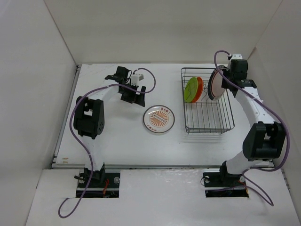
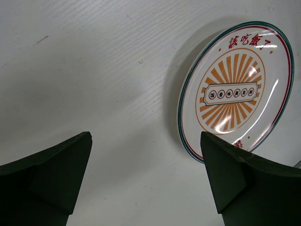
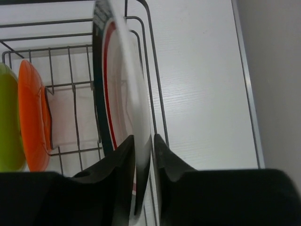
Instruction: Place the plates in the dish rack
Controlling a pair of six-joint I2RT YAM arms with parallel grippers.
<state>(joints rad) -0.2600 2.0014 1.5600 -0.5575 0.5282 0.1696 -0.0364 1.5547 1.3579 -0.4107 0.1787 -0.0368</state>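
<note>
Three of the four plates are seen standing on edge inside the dish rack [image 1: 209, 131], at its far end. These are the lime green plate [image 1: 190, 89], the orange plate [image 1: 201, 88] just beside it, and, apart from them near the rack's right side, the white plate with the dark rim [image 1: 215, 84]. The rim of that last plate is pinched between the fingers of the right gripper [image 3: 143, 137], which are set narrow, one on each face. From above, part of this plate is covered by the gripper. In the right wrist view its top is cut off by the frame and its lower edge is hidden behind the fingers, so the prongs that bear it cannot be made out. The lime green plate is cropped there by the left border.

The patterned plate [image 1: 159, 119] is laid flat on the table [image 1: 117, 146], outside the rack and to its left. The left gripper [image 2: 145, 137] is poised over the table near it, fingers spread wide with nothing between them. In the left wrist view the plate's lower edge is hidden behind one finger and its right side is in view.
</note>
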